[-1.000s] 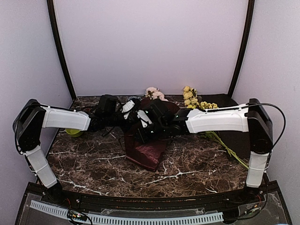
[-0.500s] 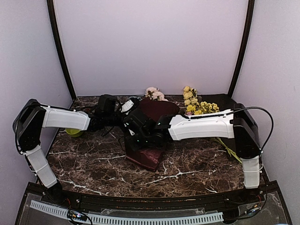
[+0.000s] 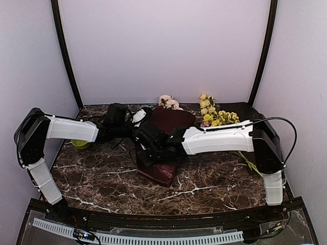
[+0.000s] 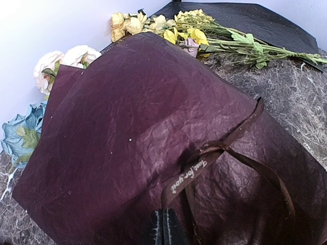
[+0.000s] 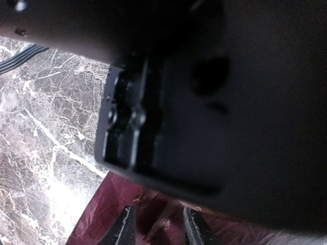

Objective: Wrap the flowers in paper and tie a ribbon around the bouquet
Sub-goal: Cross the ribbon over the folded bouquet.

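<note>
Dark veined marble (image 3: 214, 178) is carrying the bouquet (image 3: 159, 171) at mid-table. We are seeing its crinkled burgundy paper (image 4: 117, 132) sheathing the flowers (image 4: 76, 53), with a brown ribbon (image 4: 214, 150) knotted across it. Our left gripper (image 4: 164, 229) is pressing its fingers together just beside a ribbon strand, and we cannot tell whether it is pinching it. Our right gripper (image 5: 159, 227) is hovering over the paper, fingers (image 5: 125, 227) narrowly parted.
</note>
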